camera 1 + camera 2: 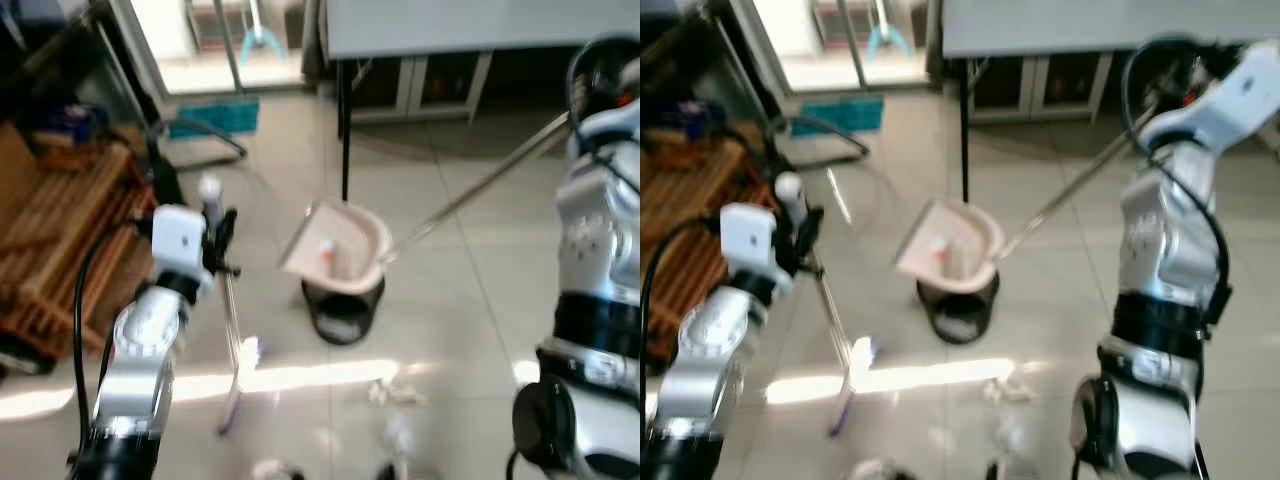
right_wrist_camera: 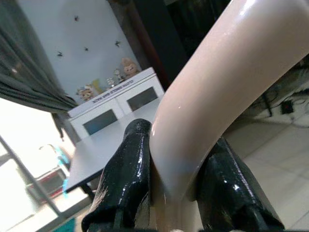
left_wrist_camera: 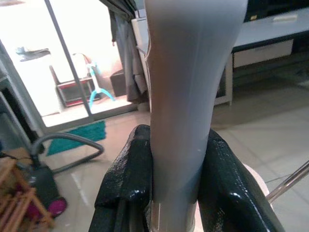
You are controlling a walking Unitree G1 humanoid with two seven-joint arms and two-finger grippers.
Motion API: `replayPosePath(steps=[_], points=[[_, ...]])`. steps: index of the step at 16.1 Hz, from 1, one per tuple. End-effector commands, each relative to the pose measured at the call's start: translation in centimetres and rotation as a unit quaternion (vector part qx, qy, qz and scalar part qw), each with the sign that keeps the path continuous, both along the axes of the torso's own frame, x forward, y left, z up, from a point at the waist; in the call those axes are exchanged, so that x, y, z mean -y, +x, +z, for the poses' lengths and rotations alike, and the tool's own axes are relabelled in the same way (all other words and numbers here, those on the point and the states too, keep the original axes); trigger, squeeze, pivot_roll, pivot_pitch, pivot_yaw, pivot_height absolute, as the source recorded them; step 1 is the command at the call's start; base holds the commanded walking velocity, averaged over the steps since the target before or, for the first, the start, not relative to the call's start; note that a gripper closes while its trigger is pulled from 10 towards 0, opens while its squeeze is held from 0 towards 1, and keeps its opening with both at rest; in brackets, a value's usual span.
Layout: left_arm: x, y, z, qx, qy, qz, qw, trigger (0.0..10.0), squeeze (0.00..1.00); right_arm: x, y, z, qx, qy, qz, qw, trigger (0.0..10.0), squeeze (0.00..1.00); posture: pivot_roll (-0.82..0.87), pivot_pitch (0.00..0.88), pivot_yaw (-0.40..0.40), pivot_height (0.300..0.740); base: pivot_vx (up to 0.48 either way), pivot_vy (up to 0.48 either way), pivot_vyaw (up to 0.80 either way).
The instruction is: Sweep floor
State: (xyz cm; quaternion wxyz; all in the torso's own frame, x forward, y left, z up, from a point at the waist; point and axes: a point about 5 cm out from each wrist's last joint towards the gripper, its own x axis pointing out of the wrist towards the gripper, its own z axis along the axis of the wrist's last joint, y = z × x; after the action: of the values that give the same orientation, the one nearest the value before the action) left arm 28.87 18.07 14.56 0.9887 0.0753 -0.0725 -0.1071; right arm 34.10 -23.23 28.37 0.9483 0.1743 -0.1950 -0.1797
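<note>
I have one broom (image 1: 232,345) and one dustpan (image 1: 338,250), both light, stiff and long-handled, so grips high up make them swing. My left gripper (image 3: 176,183) clamps the broom handle, my right gripper (image 2: 181,188) the dustpan handle. Two paper scraps (image 1: 392,392) lie on the floor (image 1: 470,300) near the broom head.
</note>
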Motion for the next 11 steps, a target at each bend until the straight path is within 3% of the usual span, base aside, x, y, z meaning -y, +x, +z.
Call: replayPosePath(steps=[1, 5, 11], points=[[-0.7, -0.1, 0.6, 0.011, 0.011, 0.009, 1.0, 10.0, 0.0, -0.8, -0.2, 1.3, 0.038, 0.005, 0.012, 0.999, 10.0, 0.0, 0.05, 0.073, 0.072, 0.74, 0.0, 0.0, 0.0], [-0.8, -0.1, 0.6, 0.011, 0.012, 0.01, 1.0, 10.0, 0.0, -0.4, -0.2, 1.2, 0.041, 0.009, 0.005, 0.999, 10.0, 0.0, 0.05, 0.068, 0.076, 0.74, 0.0, 0.0, 0.0], [-0.7, -0.2, 0.4, 0.012, 0.013, 0.007, 1.0, 10.0, 0.0, -2.5, 0.7, 1.0, 0.05, -0.056, 0.033, 0.997, 10.0, 0.0, 0.05, 0.058, 0.064, 0.74, 0.0, 0.0, 0.0]])
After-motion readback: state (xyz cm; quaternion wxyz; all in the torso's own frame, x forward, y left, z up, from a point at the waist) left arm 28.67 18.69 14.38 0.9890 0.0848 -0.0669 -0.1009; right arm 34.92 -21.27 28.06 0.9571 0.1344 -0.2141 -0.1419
